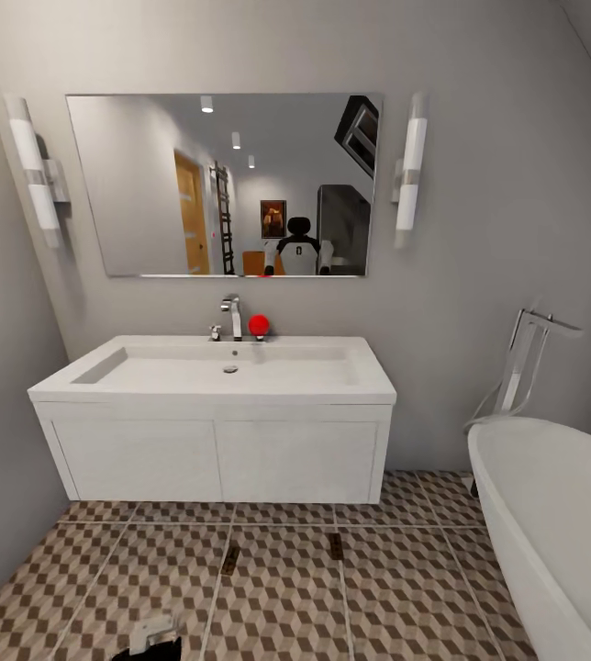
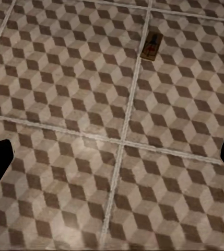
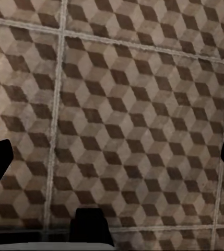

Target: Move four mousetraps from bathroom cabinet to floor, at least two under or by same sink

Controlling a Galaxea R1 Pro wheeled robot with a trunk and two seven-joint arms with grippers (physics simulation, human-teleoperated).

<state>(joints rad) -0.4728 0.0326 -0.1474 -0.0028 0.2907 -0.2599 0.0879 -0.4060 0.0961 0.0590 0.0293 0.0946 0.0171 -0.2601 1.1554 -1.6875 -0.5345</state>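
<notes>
Left claw (image 2: 112, 157) spread above floor (image 2: 65, 172), seemingly two mousetraps (image 1: 230, 558) before sink (image 1: 213, 381)

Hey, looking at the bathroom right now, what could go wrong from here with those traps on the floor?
1. Two mousetraps, the left one and the right one, lie on the bathroom floor just in front of the sink, in the robot's likely path; driving forward might knock them away from it.
2. They are tiny and brown against the patterned tiles, so they are easy to miss.
3. The bathtub crowds the right side, so turning could clip it.
</notes>
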